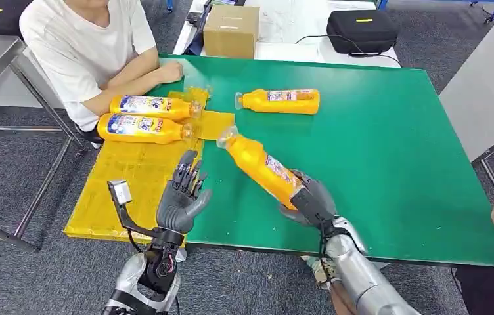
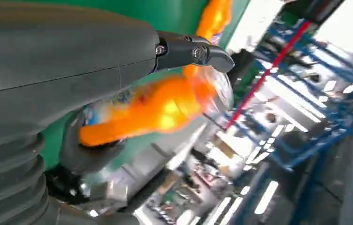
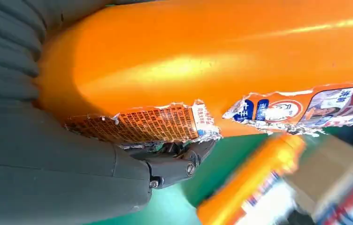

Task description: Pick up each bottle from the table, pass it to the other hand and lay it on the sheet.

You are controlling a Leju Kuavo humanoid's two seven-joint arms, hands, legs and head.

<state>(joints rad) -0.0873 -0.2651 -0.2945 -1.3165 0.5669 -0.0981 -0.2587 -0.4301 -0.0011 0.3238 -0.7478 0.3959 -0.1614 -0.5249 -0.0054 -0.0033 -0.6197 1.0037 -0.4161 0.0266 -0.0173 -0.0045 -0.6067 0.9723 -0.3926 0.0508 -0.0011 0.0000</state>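
third bottle held out for the hand-over, one more waiting on the table

nearest the robot, the left hand point(image 1: 182, 200) is raised over the near edge of the green table point(image 1: 395, 164), palm turned toward the middle, fingers apart and holding nothing; it looks ready to receive. just to its right, the right hand point(image 1: 310, 200) grips the base end of an orange bottle point(image 1: 261, 164), which is lifted off the table and angled so its clear cap end points up and toward the left hand. the right wrist view shows that bottle point(image 3: 221, 51) close up, its torn label against the curled fingers point(image 3: 179, 161). the two hands are near each other but the left hand is not touching the bottle, so the pass has not yet been made.

further out on the left lies the yellow sheet point(image 1: 119, 190), hanging over the table edge. two orange bottles already lie on their sides at its far end, the nearer one point(image 1: 142, 128) just beside the farther one point(image 1: 152, 105), caps pointing toward the table's middle. these look like finished placements.

beyond the held bottle, a fourth orange bottle point(image 1: 280, 100) lies on its side on the bare green top, well off the sheet, still to be picked up.

a person in a white shirt point(image 1: 83, 46) sits at the far left corner, forearm resting on the table.

by my reading, roughly half is done: two laid, one mid-transfer, one untouched.
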